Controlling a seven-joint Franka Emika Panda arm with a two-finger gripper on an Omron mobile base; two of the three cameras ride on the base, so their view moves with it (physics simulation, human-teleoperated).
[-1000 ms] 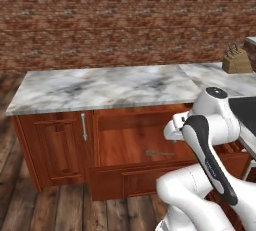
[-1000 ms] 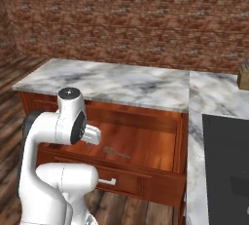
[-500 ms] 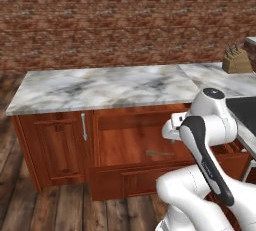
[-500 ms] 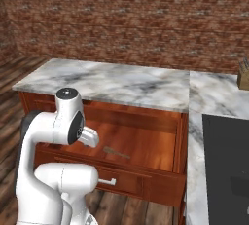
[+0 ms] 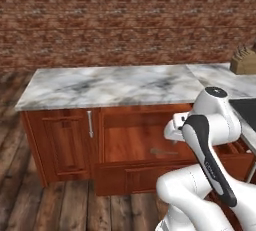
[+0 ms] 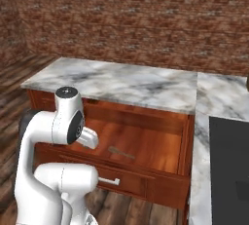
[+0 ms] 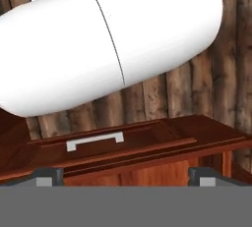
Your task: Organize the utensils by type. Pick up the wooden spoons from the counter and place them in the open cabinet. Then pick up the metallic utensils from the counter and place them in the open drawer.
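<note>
Right base view gives me the clearest look: the open drawer is pulled well out from under the counter, and a small dark grey spoon lies flat on its wooden floor, roughly in the middle, apart from the drawer walls. I read it as the metallic utensil, though it is small and I cannot make out its bowl clearly. The drawer's panelled front carries a silver handle.

In the left base view I see the same spoon inside the drawer, just left of the arm's upper link. The marble counter stretches above the reddish-brown cabinets, and to the left of the drawer stands a narrow door with a silver bar handle. A wooden knife block sits at the far right end of the counter. I cannot pick out any wooden spoons on the marble from either base camera.

In the hand view my gripper has its two dark fingertips standing far apart at the bottom corners, jaws wide with nothing between them. Beyond them I see the drawer front with its silver pull and the plank floor behind.
</note>
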